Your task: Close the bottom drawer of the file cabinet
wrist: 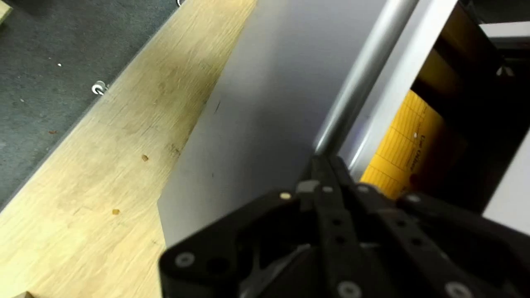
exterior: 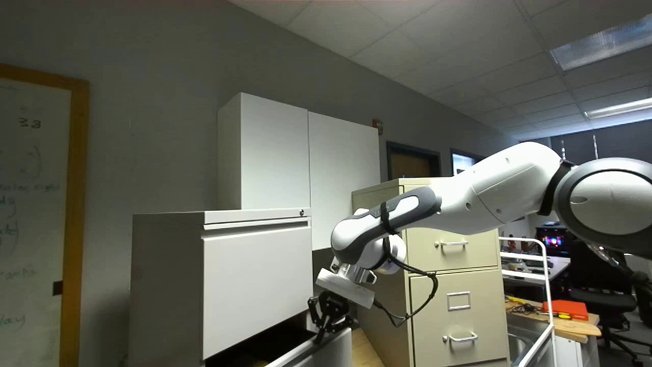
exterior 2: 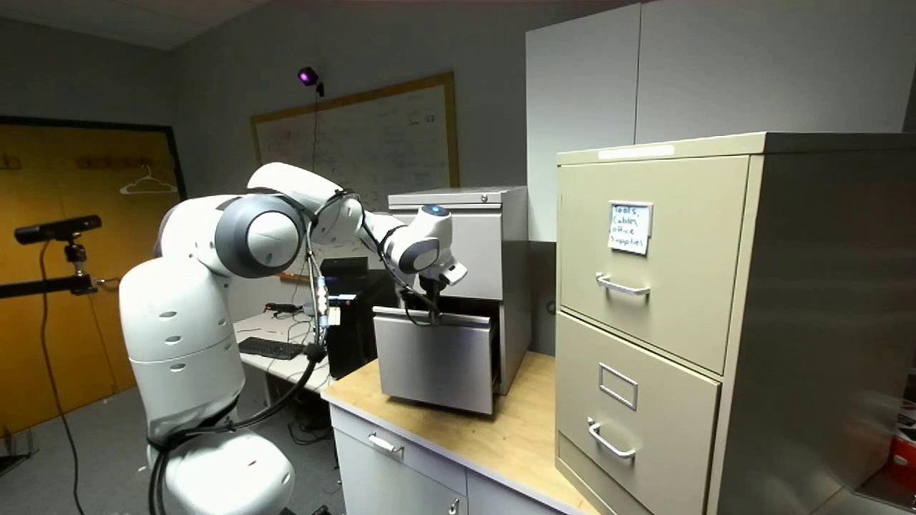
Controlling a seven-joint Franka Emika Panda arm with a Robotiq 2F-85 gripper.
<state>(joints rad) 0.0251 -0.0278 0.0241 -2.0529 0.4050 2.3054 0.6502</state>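
A handwritten card [exterior 2: 630, 227] on the beige cabinet [exterior 2: 687, 286] reads "Tools, Cables, office supplies" in an exterior view; a whiteboard [exterior: 30, 244] shows "38". The wrist view alone clearly shows a yellow envelope [wrist: 397, 145] inside the bottom drawer [exterior 2: 436, 361] — "Use" legible on it. That drawer, grey with a metal rail [wrist: 368, 78] along its top, juts from the pale file cabinet [exterior: 254, 285] on the wooden surface [exterior 2: 519, 408]. The gripper [wrist: 329, 159] is drawn together narrowly at the rail — whether touching it, I cannot tell.

File cabinet [exterior: 257, 290]: pale grey-white
Bottom drawer [exterior 2: 434, 365]: silvery grey
Tool [wrist: 329, 161]: black
Worktop [wrist: 136, 136]: tan — wood-grained, brown-specked
Paper [wrist: 399, 151] at three o'clock in the wrist view: orange-yellow — dark-ruled
Tall cabinet [exterior 2: 673, 322]: muted beige
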